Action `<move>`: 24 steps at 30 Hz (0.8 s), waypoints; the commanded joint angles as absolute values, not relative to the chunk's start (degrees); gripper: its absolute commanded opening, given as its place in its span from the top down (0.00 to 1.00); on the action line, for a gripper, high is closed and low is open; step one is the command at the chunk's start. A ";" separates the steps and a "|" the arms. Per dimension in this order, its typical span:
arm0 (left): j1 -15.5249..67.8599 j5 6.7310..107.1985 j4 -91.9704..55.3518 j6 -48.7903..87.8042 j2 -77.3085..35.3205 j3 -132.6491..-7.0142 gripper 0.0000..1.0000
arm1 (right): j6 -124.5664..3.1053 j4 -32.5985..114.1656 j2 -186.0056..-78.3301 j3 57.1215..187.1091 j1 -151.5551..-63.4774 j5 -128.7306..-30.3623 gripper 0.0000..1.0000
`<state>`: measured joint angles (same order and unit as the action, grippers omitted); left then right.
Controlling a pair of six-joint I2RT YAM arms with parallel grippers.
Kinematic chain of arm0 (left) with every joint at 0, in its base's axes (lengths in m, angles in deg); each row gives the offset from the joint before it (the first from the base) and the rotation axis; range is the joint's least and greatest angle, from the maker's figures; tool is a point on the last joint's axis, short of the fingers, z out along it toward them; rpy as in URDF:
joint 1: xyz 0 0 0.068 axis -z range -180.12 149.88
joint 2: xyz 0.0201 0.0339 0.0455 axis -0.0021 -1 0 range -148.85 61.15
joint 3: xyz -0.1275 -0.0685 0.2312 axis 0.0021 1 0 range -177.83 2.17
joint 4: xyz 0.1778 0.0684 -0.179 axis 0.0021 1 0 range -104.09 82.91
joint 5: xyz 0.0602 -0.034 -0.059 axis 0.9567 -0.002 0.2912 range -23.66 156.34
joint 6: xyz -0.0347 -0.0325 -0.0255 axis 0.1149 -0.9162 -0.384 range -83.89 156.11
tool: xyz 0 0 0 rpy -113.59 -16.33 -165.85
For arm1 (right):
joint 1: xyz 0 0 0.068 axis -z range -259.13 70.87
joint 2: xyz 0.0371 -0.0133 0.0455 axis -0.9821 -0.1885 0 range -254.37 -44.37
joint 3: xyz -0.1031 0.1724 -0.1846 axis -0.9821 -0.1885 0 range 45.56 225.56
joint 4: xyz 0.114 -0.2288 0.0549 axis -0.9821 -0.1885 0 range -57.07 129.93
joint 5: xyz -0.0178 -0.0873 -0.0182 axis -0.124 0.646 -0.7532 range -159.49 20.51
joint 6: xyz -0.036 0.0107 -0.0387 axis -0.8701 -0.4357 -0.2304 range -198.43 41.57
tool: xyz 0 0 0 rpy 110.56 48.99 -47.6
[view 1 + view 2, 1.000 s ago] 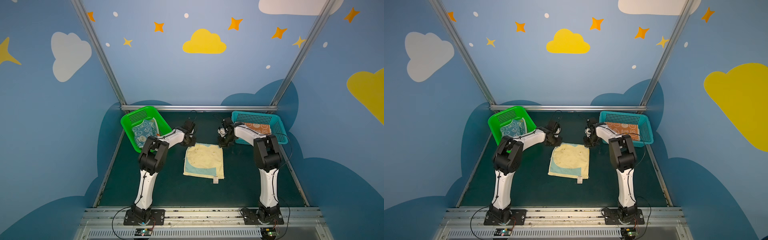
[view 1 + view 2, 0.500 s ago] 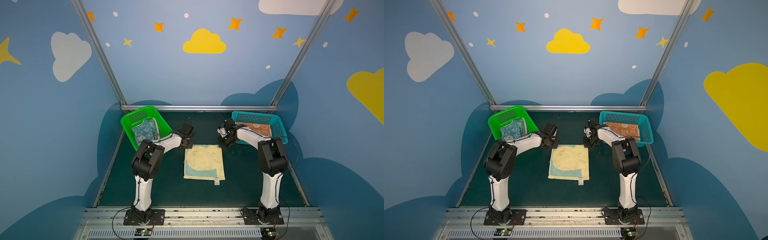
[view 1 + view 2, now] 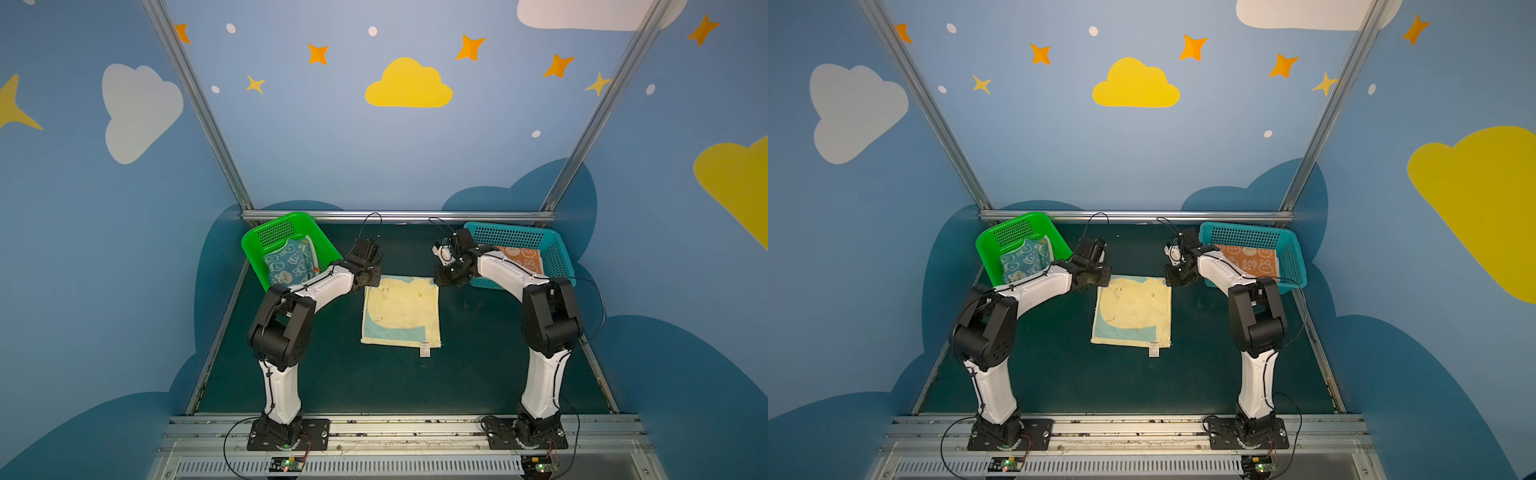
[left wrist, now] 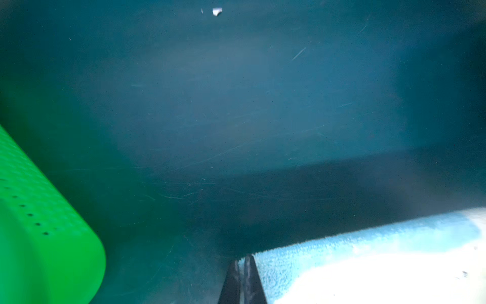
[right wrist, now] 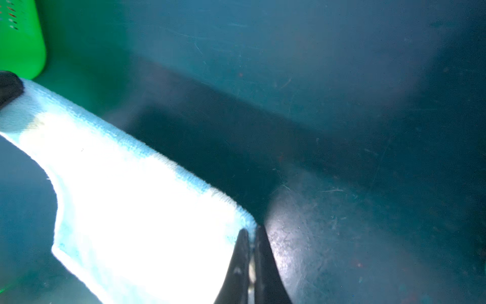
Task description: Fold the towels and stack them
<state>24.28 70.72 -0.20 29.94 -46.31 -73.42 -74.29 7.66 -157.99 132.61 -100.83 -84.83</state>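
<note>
Blue towel (image 3: 291, 262) in green basket (image 3: 276, 222), orange towel (image 3: 521, 258) in teal basket (image 3: 519, 233)

The middle towel (image 3: 401, 309) lies on the table (image 3: 332, 374), before and between 2 baskets. The left basket (image 3: 275, 233) holds a 2nd towel (image 3: 291, 264), the right basket (image 3: 503, 237) a 3rd towel (image 3: 519, 257).

Cloud-painted blue walls (image 3: 374, 158) surround a dark-green floor (image 3: 374, 386).

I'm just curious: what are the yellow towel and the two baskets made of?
The yellow towel looks like soft terry cloth: a wrist view shows fuzzy pile along its edge. The green basket and teal basket seem moulded plastic, smooth, slightly glossy, with rows of small holes in their walls.
</note>
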 commanded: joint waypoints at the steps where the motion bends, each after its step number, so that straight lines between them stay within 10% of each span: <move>1: 23.86 71.07 -1.75 30.58 -41.81 -70.54 0.96 | -75.71 8.04 -153.16 130.54 -100.31 -87.25 1.00; 24: 29.34 70.09 -2.20 24.82 -20.66 -48.25 0.96 | -71.77 15.78 -132.50 103.05 -102.91 -96.73 1.00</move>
<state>28.65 67.88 -4.35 26.18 -22.01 -49.53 -73.00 15.75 -134.78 104.63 -102.29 -95.89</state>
